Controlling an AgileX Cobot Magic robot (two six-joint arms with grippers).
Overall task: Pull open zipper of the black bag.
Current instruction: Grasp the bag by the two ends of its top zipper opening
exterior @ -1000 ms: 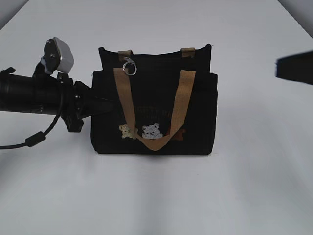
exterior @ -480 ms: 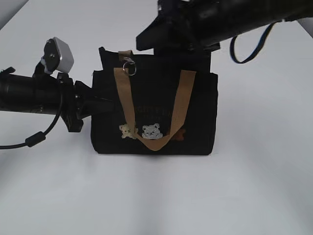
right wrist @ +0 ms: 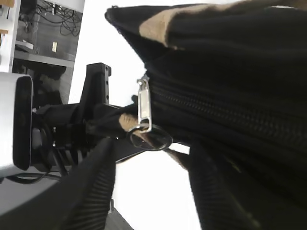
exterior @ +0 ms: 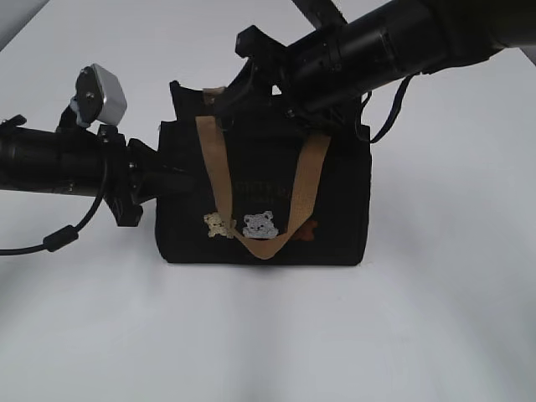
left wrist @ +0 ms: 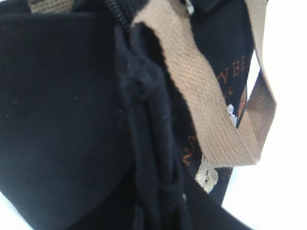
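Zipper ring (right wrist: 149, 137) at the left end of the black bag's (exterior: 335, 226) top, upright on the desk (exterior: 435, 318), now sits between the newly arrived right fingers (right wrist: 151, 191), spread and ready to close, while the left fingers (exterior: 172, 182) stay clamped on the bag's side.

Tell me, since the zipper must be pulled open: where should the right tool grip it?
Probably the silver ring hanging off the metal slider tab at the black bag top's left end. It dangles free between the right tool's open fingers; close from both sides.
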